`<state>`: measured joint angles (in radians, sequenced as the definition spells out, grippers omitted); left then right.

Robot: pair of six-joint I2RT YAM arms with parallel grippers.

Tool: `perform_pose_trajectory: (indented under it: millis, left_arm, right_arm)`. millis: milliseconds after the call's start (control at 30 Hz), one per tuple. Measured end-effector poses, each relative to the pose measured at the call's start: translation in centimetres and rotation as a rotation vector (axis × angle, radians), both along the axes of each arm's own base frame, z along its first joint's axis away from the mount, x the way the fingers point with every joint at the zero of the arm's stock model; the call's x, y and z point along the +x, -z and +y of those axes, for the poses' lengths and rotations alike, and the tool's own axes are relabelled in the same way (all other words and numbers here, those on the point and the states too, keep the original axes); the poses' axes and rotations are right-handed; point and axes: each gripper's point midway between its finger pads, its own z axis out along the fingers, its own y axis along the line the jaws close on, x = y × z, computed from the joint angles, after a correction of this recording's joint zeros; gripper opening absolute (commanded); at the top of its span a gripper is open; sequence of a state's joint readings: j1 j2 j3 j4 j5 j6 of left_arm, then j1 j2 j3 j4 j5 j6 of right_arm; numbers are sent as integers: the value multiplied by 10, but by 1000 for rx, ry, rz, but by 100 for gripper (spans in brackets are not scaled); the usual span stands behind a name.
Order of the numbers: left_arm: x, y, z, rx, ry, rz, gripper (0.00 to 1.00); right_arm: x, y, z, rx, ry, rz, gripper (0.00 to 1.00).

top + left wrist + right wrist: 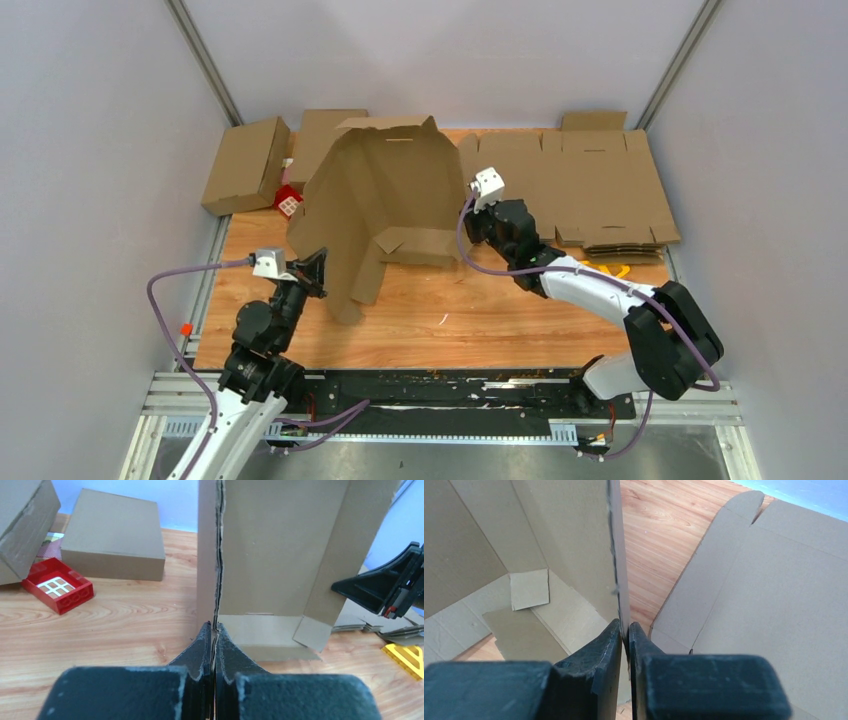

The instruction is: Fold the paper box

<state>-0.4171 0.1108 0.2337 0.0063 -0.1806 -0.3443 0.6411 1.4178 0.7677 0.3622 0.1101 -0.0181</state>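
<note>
The paper box [385, 200] is a brown cardboard blank, partly raised, standing mid-table with its walls tilted and a flap resting on the wood. My left gripper [318, 268] is shut on the near left panel's thin edge. In the left wrist view that corrugated edge of the box [280, 545] runs straight down between the closed fingers of the left gripper [214, 627]. My right gripper [470, 215] is at the box's right wall. In the right wrist view its jaws [624, 626] pinch the edge of that upright wall of the box [559, 530].
Two finished cardboard boxes [245, 165] [325, 135] sit at the back left, with a small red tray [288, 200] beside them. A stack of flat cardboard blanks [600, 190] covers the back right. A yellow piece [610, 268] lies at its near edge.
</note>
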Motion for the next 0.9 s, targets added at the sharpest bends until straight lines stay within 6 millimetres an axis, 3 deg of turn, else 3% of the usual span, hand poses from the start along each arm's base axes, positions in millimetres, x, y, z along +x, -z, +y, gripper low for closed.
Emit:
perform_pose_trajectory:
  millis: [267,367,467,500,567,633,767,900]
  left_arm:
    - [-1,6,-8,30,44,-4,0]
    - [-3,5,-13,45,79,-25,0]
    - [-6,2,-21,53,126,-48,0]
    - [-7,1,-24,55,144,-56,0]
    - [-10,-1,-33,56,195,-81,0]
    - [-13,-2,-39,57,231,-99,0]
    - [-17,-4,-47,62,282,-122,0]
    - [-19,-3,-52,72,316,-123,0]
  right_arm:
    - [3,-1,7,35,11,64,11]
    - [6,2,7,38,20,80,1]
    - [11,10,4,42,36,103,0]
    - [12,12,4,45,39,110,1]
    - [15,14,4,55,44,122,17]
    - [15,14,7,66,33,132,27]
    - [10,19,11,60,2,153,30]
    - [14,22,6,35,14,147,40]
